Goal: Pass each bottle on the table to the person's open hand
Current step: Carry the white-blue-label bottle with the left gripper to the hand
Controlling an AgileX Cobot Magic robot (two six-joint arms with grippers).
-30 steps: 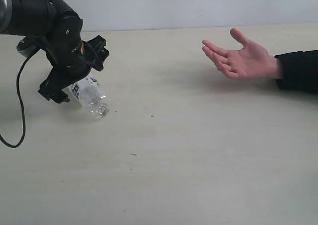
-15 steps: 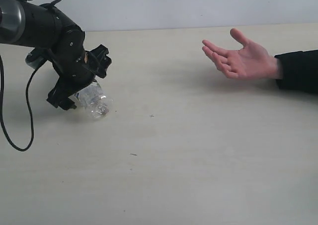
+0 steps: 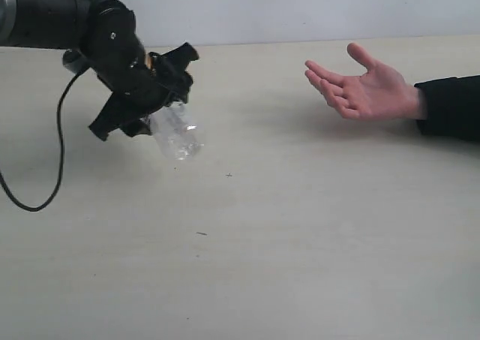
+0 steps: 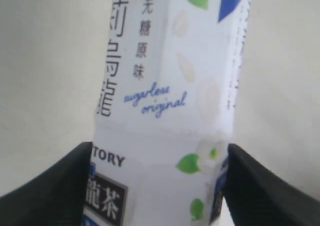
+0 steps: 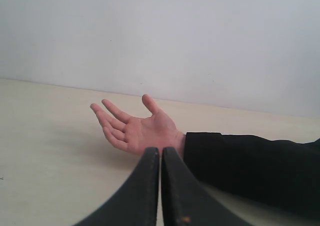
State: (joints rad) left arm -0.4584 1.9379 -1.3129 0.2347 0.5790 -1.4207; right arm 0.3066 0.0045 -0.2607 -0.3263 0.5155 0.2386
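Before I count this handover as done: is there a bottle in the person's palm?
No, the palm is open and empty, while the bottle is clamped in the robot's left hand across the table.

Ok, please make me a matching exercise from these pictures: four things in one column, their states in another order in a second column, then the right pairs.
Things
1. bottle
2. left gripper
3. right gripper
4. person's open hand

States
A. jaws shut together, nothing between them
B. palm up, fingers spread, empty
C. clear plastic with a white printed label, tilted
D. closed on two sides of the bottle

Right pairs: 1-C, 2-D, 3-A, 4-B
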